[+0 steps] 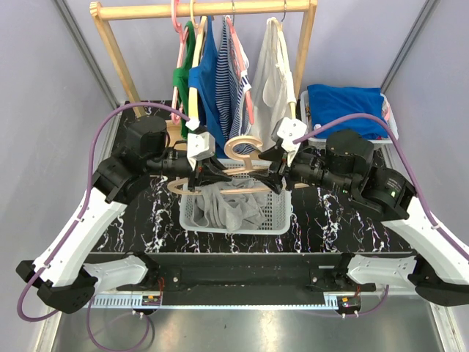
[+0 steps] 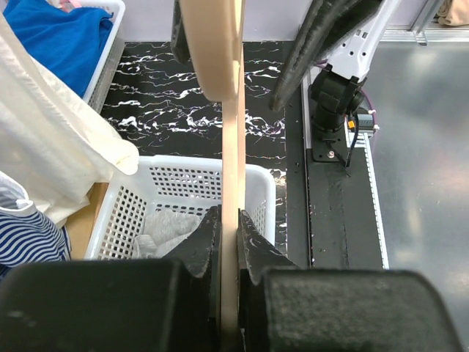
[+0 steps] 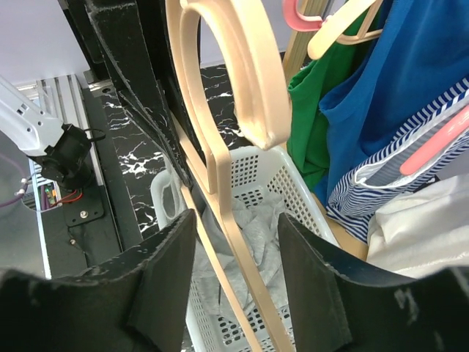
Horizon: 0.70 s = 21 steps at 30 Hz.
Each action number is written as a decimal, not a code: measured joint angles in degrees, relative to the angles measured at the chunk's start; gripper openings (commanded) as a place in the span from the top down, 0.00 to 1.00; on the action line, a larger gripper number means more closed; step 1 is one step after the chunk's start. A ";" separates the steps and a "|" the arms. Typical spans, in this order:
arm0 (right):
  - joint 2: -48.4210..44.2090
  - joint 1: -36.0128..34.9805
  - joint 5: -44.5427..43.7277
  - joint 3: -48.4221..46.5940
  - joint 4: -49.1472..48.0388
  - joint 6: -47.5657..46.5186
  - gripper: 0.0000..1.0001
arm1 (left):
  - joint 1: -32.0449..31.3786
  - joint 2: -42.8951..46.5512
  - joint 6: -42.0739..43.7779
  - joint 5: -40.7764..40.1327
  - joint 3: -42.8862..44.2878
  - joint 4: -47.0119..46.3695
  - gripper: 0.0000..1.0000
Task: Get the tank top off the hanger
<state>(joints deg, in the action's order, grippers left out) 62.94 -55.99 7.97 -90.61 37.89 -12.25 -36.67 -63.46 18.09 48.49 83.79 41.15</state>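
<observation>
A bare wooden hanger [image 1: 242, 158] is held level above a white basket [image 1: 282, 220]. A grey tank top [image 1: 231, 205] lies crumpled in the basket. My left gripper [image 1: 212, 174] is shut on the hanger's left arm; in the left wrist view the wood [image 2: 233, 183] runs between my closed fingers [image 2: 205, 246]. My right gripper [image 1: 276, 176] is open around the hanger's right side; in the right wrist view the wood [image 3: 242, 242] passes between my spread fingers [image 3: 165, 257] without touching them. The grey tank top also shows there [image 3: 249, 249].
A wooden clothes rack [image 1: 205, 10] stands at the back with green, blue, striped and cream garments on hangers. A second white bin [image 1: 388, 117] with a blue garment [image 1: 344, 106] sits at the back right. The table top is black marble [image 1: 344, 220].
</observation>
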 measured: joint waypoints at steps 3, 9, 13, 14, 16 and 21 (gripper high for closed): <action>-0.31 0.00 -0.11 0.00 0.22 -0.33 0.50 | 0.00 0.00 0.09 0.44 0.00 0.00 1.00; -0.57 0.00 -0.55 0.79 0.85 -0.61 0.52 | 0.00 0.02 0.13 0.79 0.28 0.07 1.00; -0.57 0.00 -0.50 1.31 1.01 -0.66 0.57 | 0.00 0.02 0.11 0.90 0.85 1.14 1.00; -0.57 0.00 -0.44 1.36 1.01 -0.66 0.60 | 0.00 0.02 0.11 1.03 0.98 1.42 1.00; -0.57 0.00 -0.35 1.38 1.01 -0.81 0.78 | 0.00 0.02 0.13 1.07 1.18 1.90 1.00; -0.92 -0.33 2.62 1.40 2.25 -1.11 1.00 | 0.02 -0.04 0.66 1.29 1.40 2.69 1.00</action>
<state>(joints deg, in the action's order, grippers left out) 62.02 -56.31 10.59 -89.21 40.14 -13.37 -36.64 -63.51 18.74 49.78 85.19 43.83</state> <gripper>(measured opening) 0.057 0.078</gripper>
